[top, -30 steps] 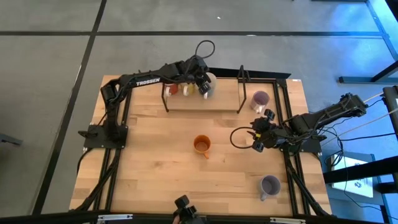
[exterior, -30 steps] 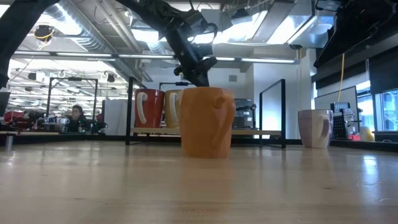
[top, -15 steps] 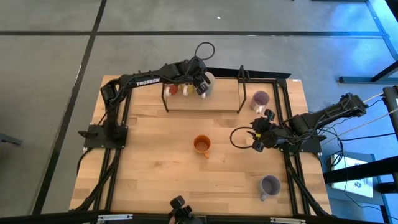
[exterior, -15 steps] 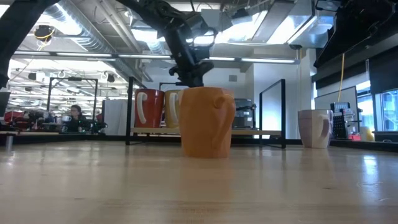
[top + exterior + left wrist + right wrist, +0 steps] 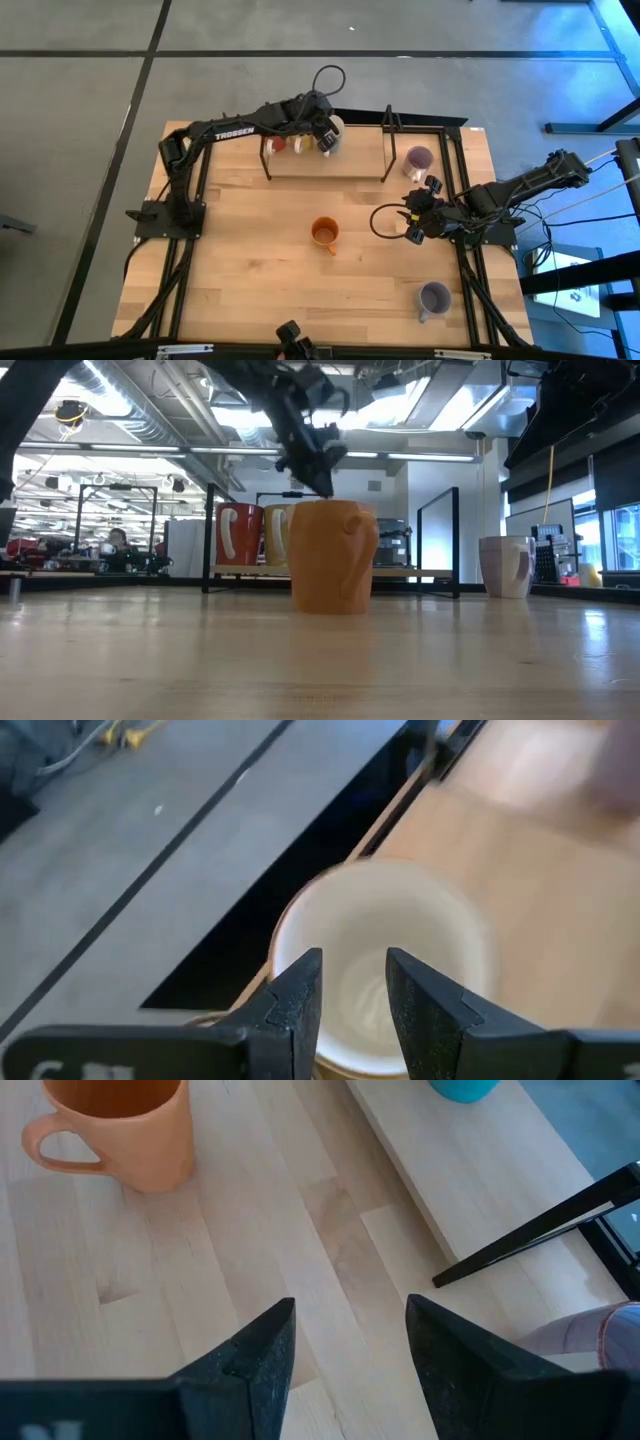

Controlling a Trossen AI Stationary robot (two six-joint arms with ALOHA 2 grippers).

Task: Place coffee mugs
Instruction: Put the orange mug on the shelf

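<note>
A pale wooden table [image 5: 260,280] framed by black rails is seen from above on a grey floor. Along its far edge, toward twelve o'clock, a low wooden shelf [image 5: 355,160] on black legs is placed. On the shelf a red mug [image 5: 277,144], a yellowish mug [image 5: 299,144] and a teal mug [image 5: 336,133] are lined up close together. The left gripper [image 5: 326,137] is held just over the teal mug, with its fingers [image 5: 296,1005] parted a little above the open mouth and nothing caught between them; in the low view it is seen raised above the shelf row. An orange mug [image 5: 324,233] is set near the table's centre, handle toward five o'clock. A pale purple mug [image 5: 418,159] is found at about two o'clock, beside the shelf's end, and another purple mug [image 5: 434,297] at about four o'clock near the front edge. The right gripper [image 5: 410,222] is parked at three o'clock, its fingers [image 5: 255,1360] spread apart and empty above bare wood, well apart from the orange mug.
</note>
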